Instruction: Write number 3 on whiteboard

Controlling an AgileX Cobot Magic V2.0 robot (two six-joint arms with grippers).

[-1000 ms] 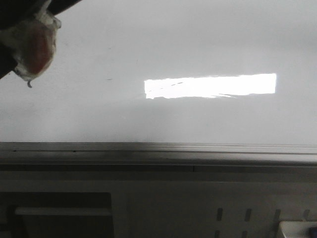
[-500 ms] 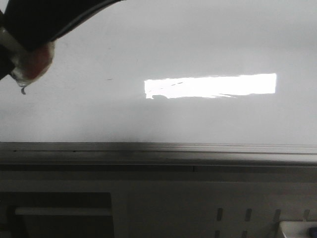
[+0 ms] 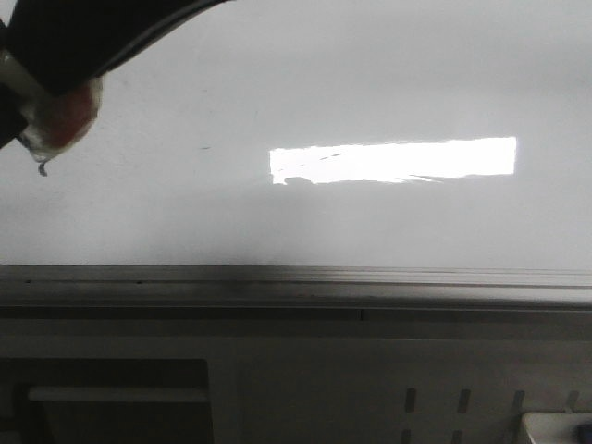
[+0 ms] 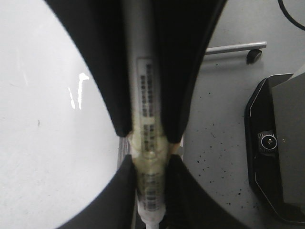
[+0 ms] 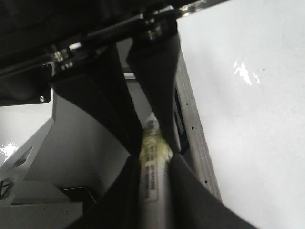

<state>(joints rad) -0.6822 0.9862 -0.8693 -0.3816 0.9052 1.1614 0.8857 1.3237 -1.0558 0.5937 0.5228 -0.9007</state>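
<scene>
Left gripper (image 4: 148,157) clamps a grey marker (image 4: 143,95) above the whiteboard (image 3: 370,222) at its far-left corner. Right gripper (image 5: 155,157) also clamps a marker (image 5: 151,171) beside the board's rim (image 5: 195,143). No number 3 is visible.

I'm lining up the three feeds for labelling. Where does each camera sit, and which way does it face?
Front view: fixed, facing forward over the whiteboard; the left pincer shows at the upper left corner.
Left wrist view: on the left arm, facing along its pincer shut on a marker.
Right wrist view: on the right arm; its pincer grips another marker.
All three show the whiteboard.
</scene>
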